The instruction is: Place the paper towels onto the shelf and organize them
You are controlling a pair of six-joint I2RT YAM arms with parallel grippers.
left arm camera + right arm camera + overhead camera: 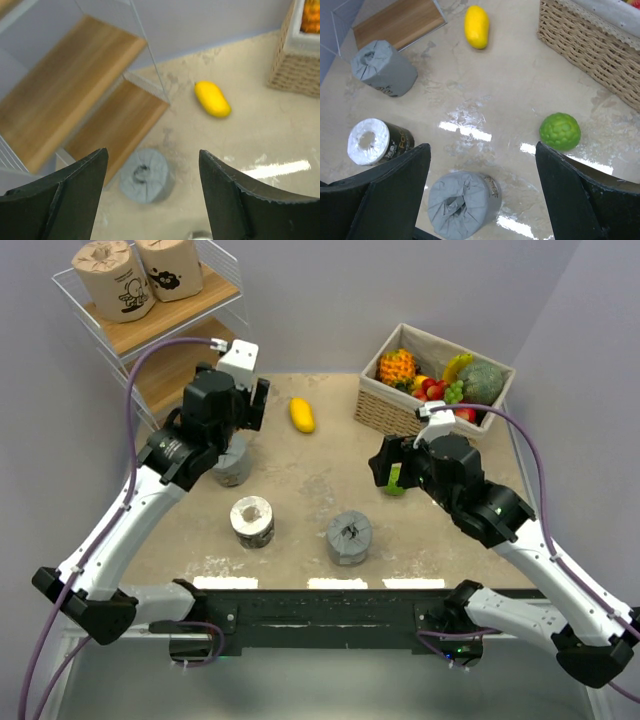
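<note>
Two tan printed rolls (137,275) stand on the top board of the white wire shelf (170,365). A pale grey roll (232,462) stands on the table by the shelf's foot, under my left gripper (238,425), which is open and empty above it; the roll shows between the fingers in the left wrist view (146,175). A dark roll with a white top (252,521) and another grey roll (349,537) stand near the front. My right gripper (385,468) is open and empty, beside the green lime.
A yellow mango (302,414) lies mid-table. A green lime (560,131) lies next to the right gripper. A wicker fruit basket (432,377) stands at the back right. The shelf's lower boards (75,95) are bare.
</note>
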